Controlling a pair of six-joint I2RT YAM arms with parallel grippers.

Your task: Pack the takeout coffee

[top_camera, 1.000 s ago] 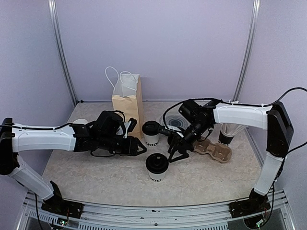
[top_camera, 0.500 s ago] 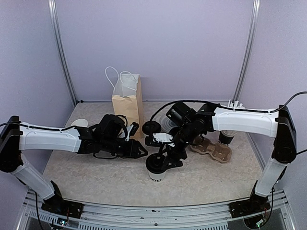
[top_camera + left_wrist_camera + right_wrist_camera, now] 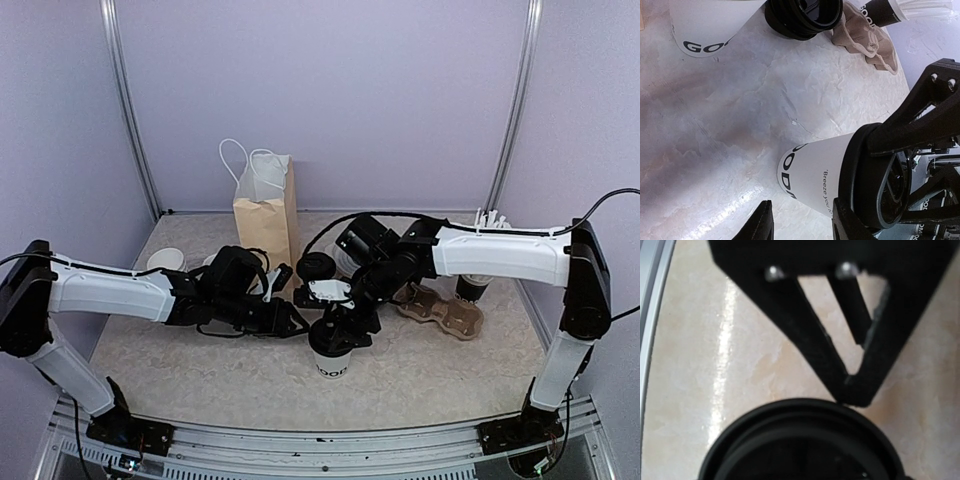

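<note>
The takeout coffee (image 3: 331, 364) is a white paper cup with black lettering and a black lid (image 3: 329, 338), upright near the table's front middle. My right gripper (image 3: 341, 320) hovers over the lid, jaws wide and straddling it. In the right wrist view one finger (image 3: 840, 330) ends at the rim of the lid (image 3: 800, 445); the other is hidden. My left gripper (image 3: 290, 322) is just left of the cup, open. In the left wrist view its fingertips (image 3: 760, 225) are apart, with the cup's base (image 3: 810, 175) just ahead of them and nothing gripped.
A second lidded cup (image 3: 317, 272) stands behind, beside a brown paper bag (image 3: 268, 215) with white handles. A cardboard cup carrier (image 3: 447, 312) lies to the right, and a cup holding white straws stands behind it. Another white cup (image 3: 165, 261) is at far left.
My right gripper has swung left and forward from beside the front cup to directly over its lid. The left arm has moved down a little, with its jaws slightly narrower.
</note>
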